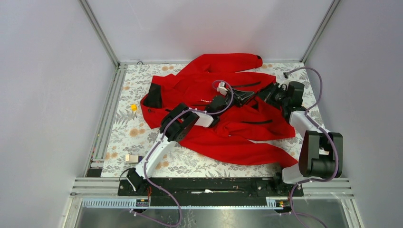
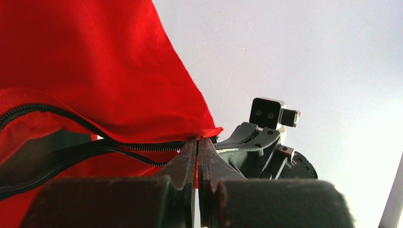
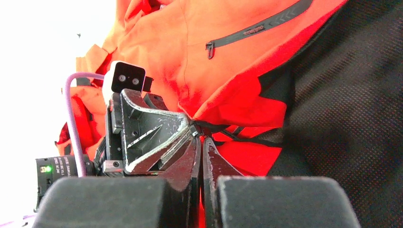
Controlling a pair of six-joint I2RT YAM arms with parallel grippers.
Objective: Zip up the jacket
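The red jacket (image 1: 237, 137) lies crumpled on the patterned table top, its black collar lining (image 1: 153, 96) to the left. Both grippers meet tip to tip over its middle. My left gripper (image 1: 248, 98) is shut on the jacket's edge (image 2: 95, 71), right where the dark front zipper (image 2: 119, 146) ends at its tips (image 2: 198, 140). Facing it, my right gripper (image 1: 261, 95) is shut (image 3: 199, 137) on red fabric beside the zipper's end, with the left gripper's fingers (image 3: 152, 133) just to the left. A pocket zipper (image 3: 256, 29) and black inner lining (image 3: 347, 118) show behind.
A small yellow piece (image 1: 134, 107) and a small block (image 1: 131, 158) lie on the table left of the jacket. Grey walls close in the table on three sides. An aluminium rail (image 1: 107, 118) runs along the left edge.
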